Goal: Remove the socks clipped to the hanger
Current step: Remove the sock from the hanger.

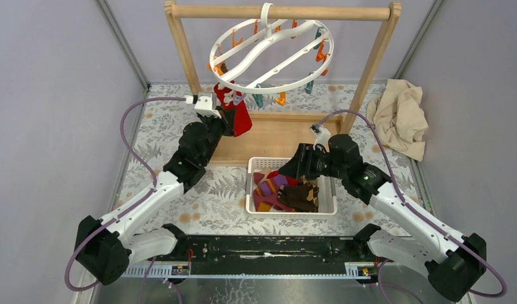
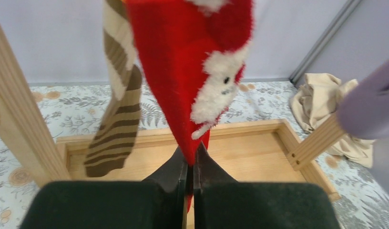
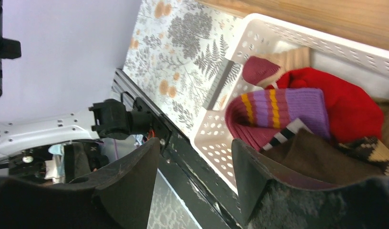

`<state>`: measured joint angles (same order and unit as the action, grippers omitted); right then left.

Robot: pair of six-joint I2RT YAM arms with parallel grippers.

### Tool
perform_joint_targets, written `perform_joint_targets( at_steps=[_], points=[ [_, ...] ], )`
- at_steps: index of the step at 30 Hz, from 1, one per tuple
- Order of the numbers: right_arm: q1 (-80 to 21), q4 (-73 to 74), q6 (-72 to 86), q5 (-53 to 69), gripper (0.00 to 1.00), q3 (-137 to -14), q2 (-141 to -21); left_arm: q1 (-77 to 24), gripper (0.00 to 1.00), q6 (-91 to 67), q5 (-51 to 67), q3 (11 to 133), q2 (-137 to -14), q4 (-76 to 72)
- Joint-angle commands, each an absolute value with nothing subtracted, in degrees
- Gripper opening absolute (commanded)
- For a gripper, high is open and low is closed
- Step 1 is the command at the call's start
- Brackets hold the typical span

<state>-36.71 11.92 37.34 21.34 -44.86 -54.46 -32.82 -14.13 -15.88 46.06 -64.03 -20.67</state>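
Left wrist view: a red sock (image 2: 183, 71) with a white figure is clamped at its side edge by the closed left gripper (image 2: 190, 167), just right of a brown-striped sock (image 2: 116, 129). It is hung from the hanger (image 1: 267, 28) at the far side. The right gripper (image 3: 195, 148) is held open over the nearer white basket (image 3: 216, 133).

We find the red sock (image 2: 183, 71) to be a fuzzy plush cloth with white fleece patches. The striped sock (image 2: 117, 119) at its nine o'clock is a flat ribbed knit. The left gripper (image 2: 189, 167) looks like matt black plastic. The rack (image 1: 230, 11) is smooth, bare pale wood. The hanger (image 1: 267, 37) is glossy white plastic, and the basket (image 3: 297, 36) is perforated white plastic with a slight sheen. At two o'clock in the overhead view, the beige cloth (image 1: 402, 117) is crumpled and matt. The table cover (image 1: 208, 196) carries a matt floral print.
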Motion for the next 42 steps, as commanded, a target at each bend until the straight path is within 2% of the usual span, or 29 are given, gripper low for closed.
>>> perform_joint_targets(
  at_steps=[1, 11, 24, 29, 37, 42],
  points=[
    [-36.9, 1.1, 41.9, 24.7, 0.64, -44.0, -56.8, -32.4, 0.0, -17.9, -10.5, 49.8, -61.6, -13.8],
    [-31.2, -35.5, 62.3, 35.7, 0.65, -32.7, -62.8, -32.5, 0.0, -22.9, -6.2, 51.9, -57.6, -5.1],
    [-29.3, -64.9, 74.1, 35.1, 0.66, -31.0, -77.5, -32.5, 0.0, -35.3, -0.6, 55.6, -59.1, 1.1],
    [-29.3, -72.6, 75.3, 34.6, 0.68, -31.7, -82.8, -32.5, 0.0, -38.2, -0.3, 55.8, -58.9, 1.6],
    [-29.4, -71.6, 72.3, 34.0, 0.7, -34.8, -86.0, -32.5, 0.0, -42.6, 3.0, 56.1, -58.6, 2.1],
    [-29.4, -76.2, 73.8, 33.2, 0.71, -35.1, -88.8, -32.5, 0.0, -45.2, 4.2, 55.8, -58.4, 0.9]
  ],
)
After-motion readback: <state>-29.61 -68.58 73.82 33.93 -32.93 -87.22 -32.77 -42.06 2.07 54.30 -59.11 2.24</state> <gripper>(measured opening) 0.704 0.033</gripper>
